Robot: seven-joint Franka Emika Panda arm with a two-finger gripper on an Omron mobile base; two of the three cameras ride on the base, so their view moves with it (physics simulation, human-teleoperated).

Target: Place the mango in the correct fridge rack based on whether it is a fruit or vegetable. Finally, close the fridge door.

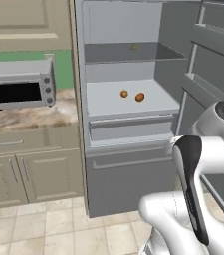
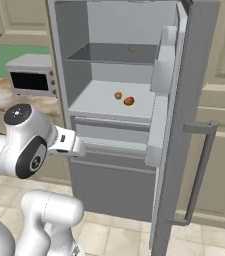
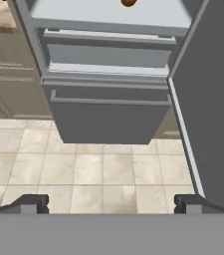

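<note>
The mango (image 1: 140,97) (image 2: 129,101), orange-red and oval, lies on the pale fridge rack (image 1: 103,102) (image 2: 99,102) inside the open fridge. A smaller, rounder orange fruit (image 1: 124,93) (image 2: 118,95) sits just left of it. The fridge door (image 2: 194,125) stands wide open on the right, with grey bins (image 2: 161,70) on its inner side and a long handle (image 2: 201,170) outside. My gripper (image 3: 111,203) is open and holds nothing. It hangs low before the fridge, well apart from the mango, looking at the floor and lower drawers. The mango's lower edge (image 3: 128,2) peeks in at the hand view's top.
A small tan item (image 1: 134,47) rests on the darker upper shelf (image 1: 108,55). Below the rack are a crisper drawer (image 3: 108,52) and a grey drawer front (image 3: 108,117) with a horizontal handle. A microwave (image 1: 21,84) stands on the marble counter at left. Beige tile floor (image 3: 98,169) lies below.
</note>
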